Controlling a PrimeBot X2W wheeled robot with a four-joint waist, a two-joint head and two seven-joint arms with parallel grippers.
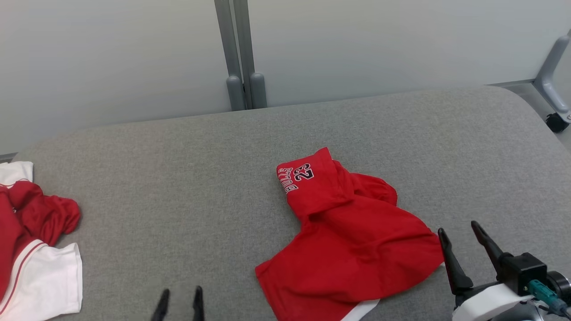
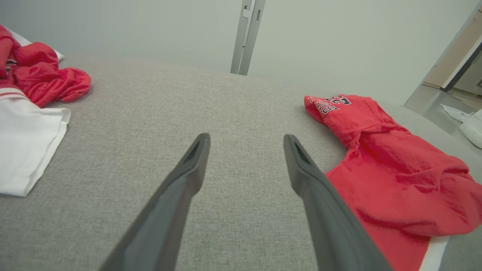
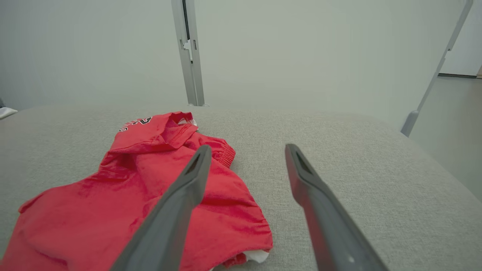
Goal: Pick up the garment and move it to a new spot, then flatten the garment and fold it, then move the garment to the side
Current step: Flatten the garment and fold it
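Observation:
A red garment (image 1: 352, 236) with white "BULLS 23" lettering lies crumpled on the grey padded table (image 1: 187, 178), right of centre. It also shows at the right of the left wrist view as the garment (image 2: 391, 169) and at the left of the right wrist view as the garment (image 3: 150, 195). My left gripper (image 1: 179, 294) is open at the bottom edge, left of the garment and apart from it; in its own view the left gripper (image 2: 246, 141) holds nothing. My right gripper (image 1: 459, 229) is open just beyond the garment's right edge, and the right gripper (image 3: 246, 150) holds nothing.
A pile of red and white clothes (image 1: 31, 240) lies at the table's left edge. A grey post (image 1: 238, 58) stands against the pale wall behind the table. A caster leg (image 1: 555, 89) stands at the far right. Bare table surface lies between the pile and the garment.

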